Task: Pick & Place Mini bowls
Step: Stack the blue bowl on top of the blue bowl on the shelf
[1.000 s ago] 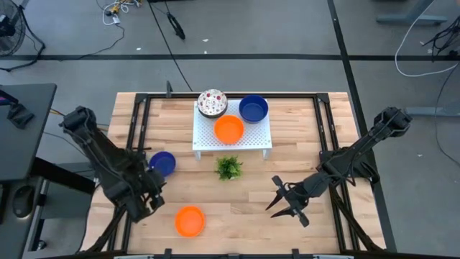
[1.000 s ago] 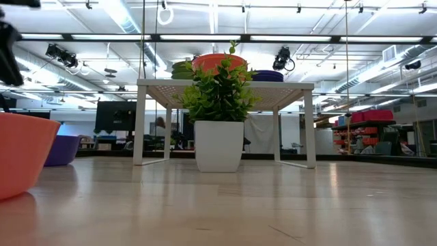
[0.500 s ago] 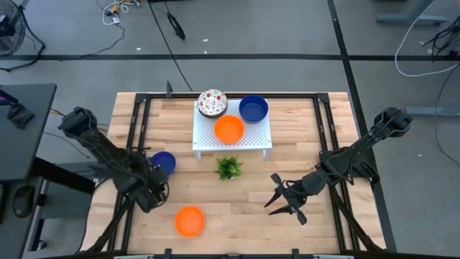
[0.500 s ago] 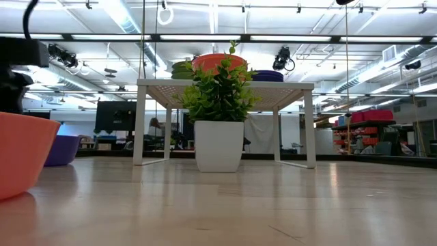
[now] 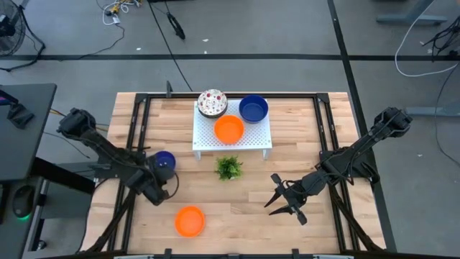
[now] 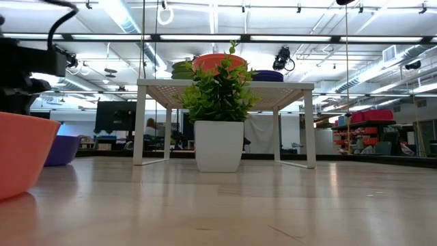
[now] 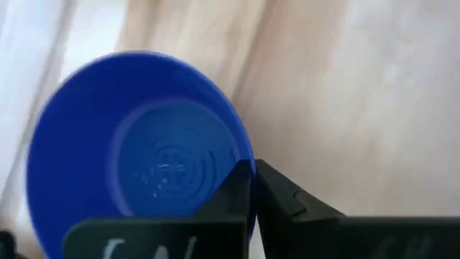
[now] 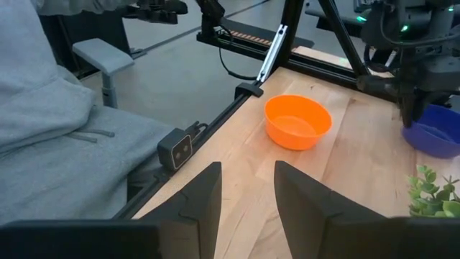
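Observation:
A blue mini bowl (image 5: 164, 160) rests on its base on the table's left part, and fills the left wrist view (image 7: 136, 144). An orange mini bowl (image 5: 190, 220) sits near the near edge. On the white rack (image 5: 231, 146) stand a speckled bowl (image 5: 212, 103), an orange bowl (image 5: 229, 129) and a blue bowl (image 5: 253, 109). My left gripper (image 5: 159, 180) is shut and stands over the near side of the blue bowl. My right gripper (image 5: 284, 203) is open and hovers over bare table on the right, touching nothing. My left gripper's shut fingertips (image 7: 248, 180) overlap the blue bowl's rim (image 7: 241, 155) in the wrist view, coming from above. I cannot tell whether they touch it. The bowl (image 6: 63, 150) still sits flat on the table.
A small potted plant (image 5: 228, 167) stands just in front of the rack, between the two arms. A person in grey clothing (image 8: 50, 108) sits beyond the table's near edge. Bare wood lies between the plant and the near edge.
My left gripper has moved mainly down, ending over the blue bowl on the table. The bowls have stayed in place.

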Controlling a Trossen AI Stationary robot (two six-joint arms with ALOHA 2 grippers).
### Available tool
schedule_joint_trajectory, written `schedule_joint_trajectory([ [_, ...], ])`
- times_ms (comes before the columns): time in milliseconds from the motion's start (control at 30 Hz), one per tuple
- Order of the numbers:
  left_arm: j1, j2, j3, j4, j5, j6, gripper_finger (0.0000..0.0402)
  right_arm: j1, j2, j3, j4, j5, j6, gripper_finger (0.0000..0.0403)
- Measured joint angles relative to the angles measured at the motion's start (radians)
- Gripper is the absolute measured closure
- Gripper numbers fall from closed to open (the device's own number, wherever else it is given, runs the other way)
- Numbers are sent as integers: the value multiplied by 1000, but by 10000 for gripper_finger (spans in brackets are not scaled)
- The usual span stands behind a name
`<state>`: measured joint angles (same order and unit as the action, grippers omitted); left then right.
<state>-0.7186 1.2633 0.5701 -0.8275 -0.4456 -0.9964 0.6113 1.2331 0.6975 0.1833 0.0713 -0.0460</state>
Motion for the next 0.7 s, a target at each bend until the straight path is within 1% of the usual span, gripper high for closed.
schedule_joint_trajectory([
  [67, 11, 0, 31, 0, 36, 48, 392, 0, 0, 0, 0, 0, 0, 273],
  [133, 19, 0, 84, -10, 43, 109, 392, -2, 0, 0, 1, 0, 0, 273],
  [300, 39, 0, 289, 12, 31, 294, 395, -18, 0, 0, 3, 0, 2, 273],
  [400, 54, 0, 395, 131, 41, 443, 396, -31, 9, 0, 17, 0, 3, 273],
  [467, 63, 0, 437, 243, 76, 560, 397, -44, 22, 0, 36, -5, -3, 272],
  [567, 74, 0, 470, 395, 153, 702, 397, -71, 33, 0, 80, -20, -33, 262],
  [700, 86, 7, 472, 543, 257, 867, 397, -128, 33, 27, 111, -92, -119, 231],
])
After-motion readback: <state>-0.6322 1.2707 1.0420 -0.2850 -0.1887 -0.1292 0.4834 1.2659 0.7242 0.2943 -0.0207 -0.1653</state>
